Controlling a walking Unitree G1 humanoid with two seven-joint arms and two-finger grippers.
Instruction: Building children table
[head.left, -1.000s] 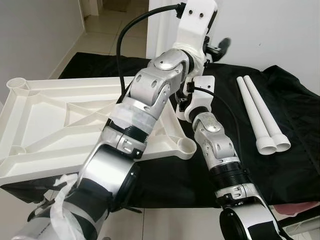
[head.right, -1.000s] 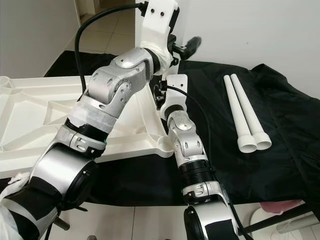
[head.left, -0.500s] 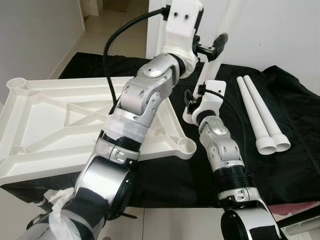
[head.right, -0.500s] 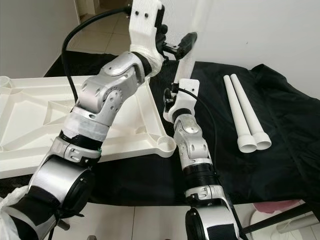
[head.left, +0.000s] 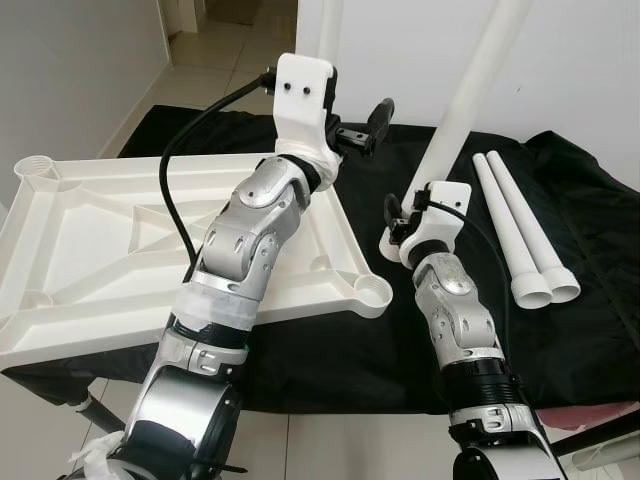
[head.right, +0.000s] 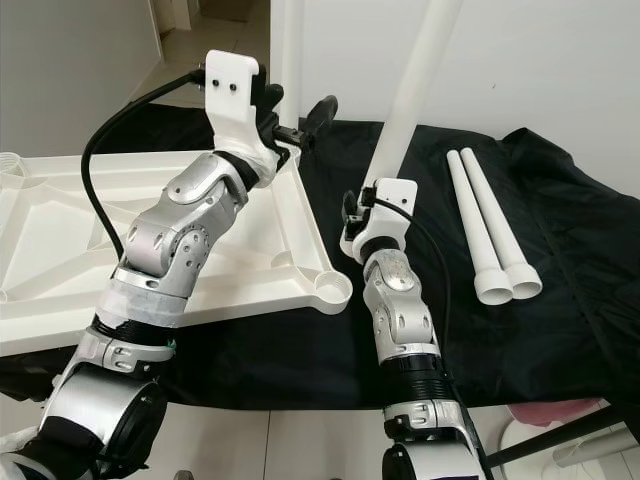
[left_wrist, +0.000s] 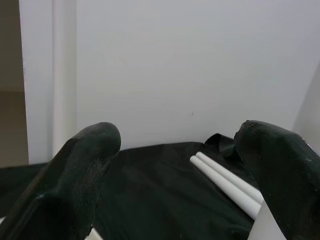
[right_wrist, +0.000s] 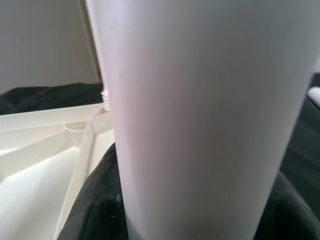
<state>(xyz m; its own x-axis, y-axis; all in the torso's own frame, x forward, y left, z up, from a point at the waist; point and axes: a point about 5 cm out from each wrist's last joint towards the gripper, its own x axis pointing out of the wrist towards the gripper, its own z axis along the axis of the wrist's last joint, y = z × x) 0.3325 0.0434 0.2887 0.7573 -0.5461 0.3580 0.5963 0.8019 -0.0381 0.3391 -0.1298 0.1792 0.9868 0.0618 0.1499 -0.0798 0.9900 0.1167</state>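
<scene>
Left pincer withdrawn, fingers apart

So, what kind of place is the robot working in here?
Probably a room in a home, used as an assembly spot. A black cloth covers the work surface, an upturned white tabletop and two loose legs lie on it, and a tiled floor leads to a doorway.

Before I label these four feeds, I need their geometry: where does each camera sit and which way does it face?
Left eye: head, looking down at upturned tabletop; both arms.
Right eye: same stereo head, same scene; right claw's held leg.
Left wrist: along open left claw toward wall, two lying legs.
Right wrist: pressed against the held leg.
Eyes and left wrist share the lying legs.
</scene>
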